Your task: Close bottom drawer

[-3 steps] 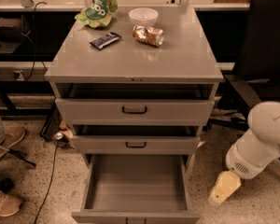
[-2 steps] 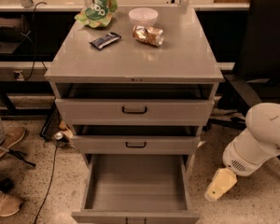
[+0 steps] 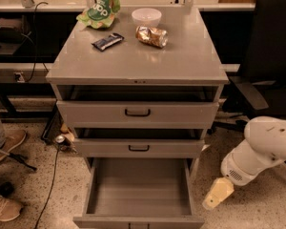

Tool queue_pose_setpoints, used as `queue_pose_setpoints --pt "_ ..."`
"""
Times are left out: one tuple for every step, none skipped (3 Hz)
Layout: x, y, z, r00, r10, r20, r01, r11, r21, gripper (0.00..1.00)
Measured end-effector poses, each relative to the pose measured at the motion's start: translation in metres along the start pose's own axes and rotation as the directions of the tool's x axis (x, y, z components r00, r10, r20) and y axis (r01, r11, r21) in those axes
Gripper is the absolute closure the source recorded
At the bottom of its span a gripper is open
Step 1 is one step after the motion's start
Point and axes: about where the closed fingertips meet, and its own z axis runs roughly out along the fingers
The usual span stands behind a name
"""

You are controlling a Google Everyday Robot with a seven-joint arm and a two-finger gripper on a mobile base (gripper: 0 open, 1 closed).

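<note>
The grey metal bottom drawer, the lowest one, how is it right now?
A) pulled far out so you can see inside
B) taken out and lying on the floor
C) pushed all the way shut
A: the grey metal bottom drawer sticks far out past the grey middle drawer above it, with its plain inside showing. The robot's gripper hangs low beside its right front corner.
</note>
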Motion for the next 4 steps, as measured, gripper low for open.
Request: queue_pose_setpoints --pt "-0.002 0.002 0.056 1.000 0.015 0.001 -0.015 0.9963 -0.084 0.00" --pt "0.003 0.007 0.108 0.998 0.049 -0.025 -0.053 0.9857 -0.160 0.00" --pt "0.011 0.014 0.156 0.994 0.086 -0.063 -0.098 0.9715 -0.216 0.00" --pt "0.028 0.015 0.203 0.985 0.140 -0.101 -0.162 0.9532 -0.255 0.16"
